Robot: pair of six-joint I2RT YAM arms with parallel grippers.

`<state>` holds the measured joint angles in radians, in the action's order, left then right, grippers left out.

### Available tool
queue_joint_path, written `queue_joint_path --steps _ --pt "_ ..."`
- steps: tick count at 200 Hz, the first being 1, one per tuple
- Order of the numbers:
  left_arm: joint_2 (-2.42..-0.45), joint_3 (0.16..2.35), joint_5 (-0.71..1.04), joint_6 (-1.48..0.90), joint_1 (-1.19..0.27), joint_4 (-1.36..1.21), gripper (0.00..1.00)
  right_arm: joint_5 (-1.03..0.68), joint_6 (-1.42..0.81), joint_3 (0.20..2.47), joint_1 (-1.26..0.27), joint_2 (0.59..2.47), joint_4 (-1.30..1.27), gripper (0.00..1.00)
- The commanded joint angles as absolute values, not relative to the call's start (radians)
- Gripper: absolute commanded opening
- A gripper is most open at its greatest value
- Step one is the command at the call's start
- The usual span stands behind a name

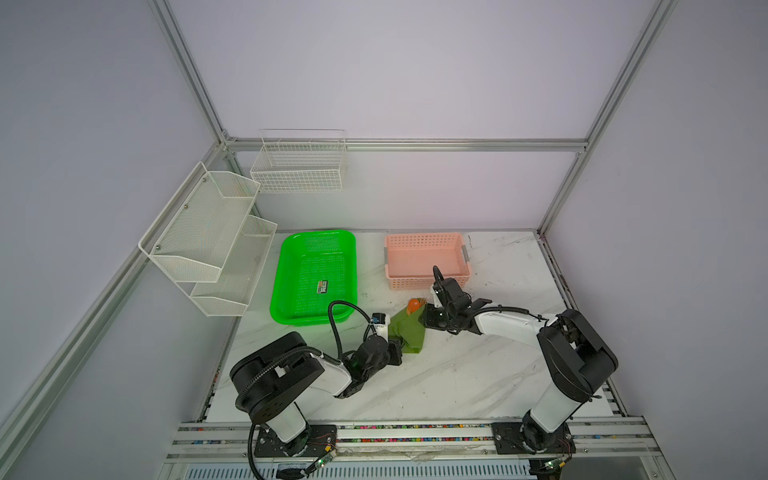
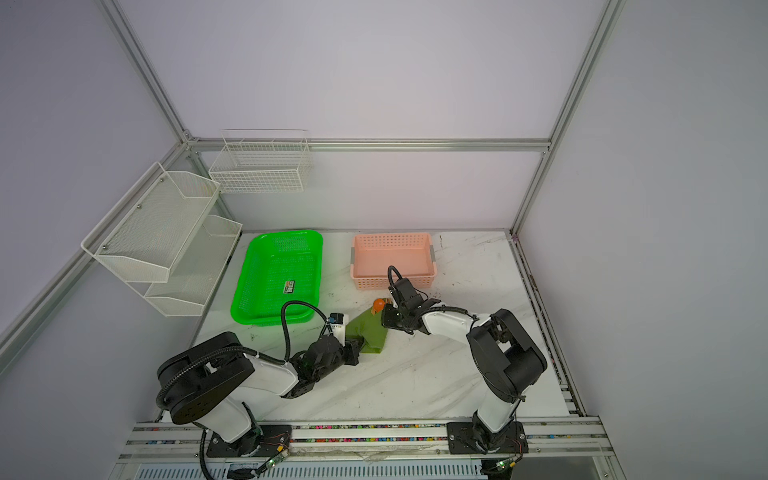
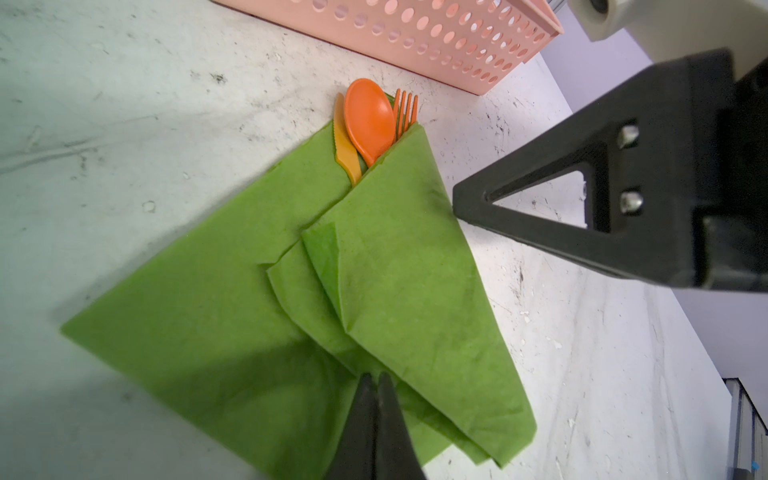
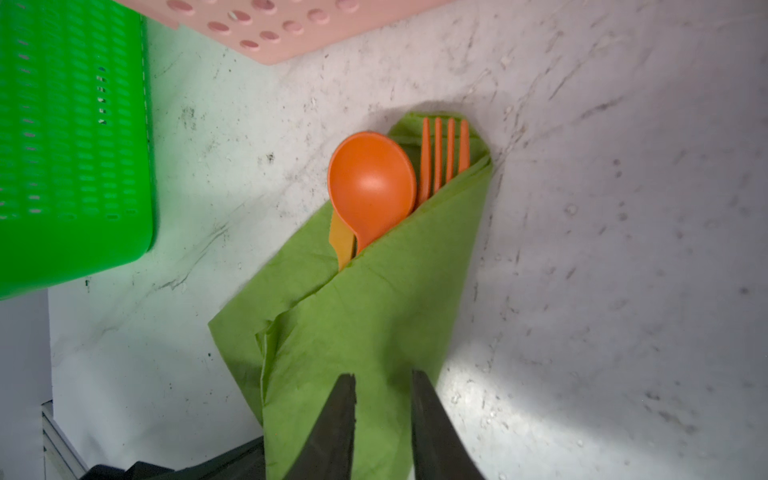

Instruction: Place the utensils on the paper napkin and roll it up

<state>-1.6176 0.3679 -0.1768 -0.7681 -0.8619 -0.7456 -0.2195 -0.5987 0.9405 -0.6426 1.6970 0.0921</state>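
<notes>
The left fingers [image 3: 368,415] are pressed together, tips over the paper napkin [image 3: 199,316]. Whether they nip a layer, I cannot tell. The napkin lies on the table [image 3: 124,104], under and ahead of those tips. Its flap on the side away from the right fingers [image 3: 471,203] is flat and unrolled.

At the corner farthest from the left tips the utensils [image 3: 370,137] poke out. There are three: one knife [image 3: 345,153], one spoon [image 3: 368,112] and one fork [image 3: 405,110], with their handles tucked under a single fold.

The right fingers stand slightly apart over that fold, gripping nothing visible.

Placing looks done and one fold is made, so I judge that the rolling remains.

Also counted: one napkin, one green tray [image 1: 318,233], one pink basket [image 3: 436,33] and two wire racks [image 1: 208,232].
</notes>
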Motion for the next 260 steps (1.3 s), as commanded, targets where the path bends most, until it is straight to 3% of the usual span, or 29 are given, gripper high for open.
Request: queue_joint_path --steps 1,17,44,68,93,107,160,214,260 --pt "-1.573 0.362 -0.160 -0.777 -0.843 -0.765 0.00 -0.212 -0.596 0.963 -0.663 1.727 0.103 0.24" --pt "-1.558 0.365 -0.133 -0.794 -0.824 -0.763 0.00 -0.213 -0.601 0.972 -0.680 1.746 0.097 0.22" --pt "-1.519 0.364 -0.099 -0.814 -0.792 -0.756 0.13 -0.210 -0.604 0.982 -0.699 1.772 0.093 0.20" --pt "-1.484 0.372 -0.073 -0.819 -0.763 -0.717 0.29 -0.193 -0.604 0.983 -0.705 1.769 0.106 0.19" --pt "-1.472 0.377 -0.054 -0.833 -0.731 -0.685 0.55 -0.183 -0.601 0.983 -0.706 1.763 0.116 0.19" --pt "-1.479 0.382 -0.034 -0.842 -0.715 -0.681 0.61 -0.182 -0.600 0.984 -0.707 1.762 0.117 0.19" --pt "-1.561 0.468 0.048 -0.842 -0.678 -0.647 0.62 -0.183 -0.598 0.994 -0.718 1.761 0.121 0.18" --pt "-1.585 0.508 0.077 -0.838 -0.663 -0.661 0.50 -0.175 -0.596 0.996 -0.726 1.759 0.123 0.18" --pt "-1.543 0.494 0.080 -0.842 -0.655 -0.664 0.48 -0.167 -0.594 0.998 -0.726 1.770 0.128 0.18"
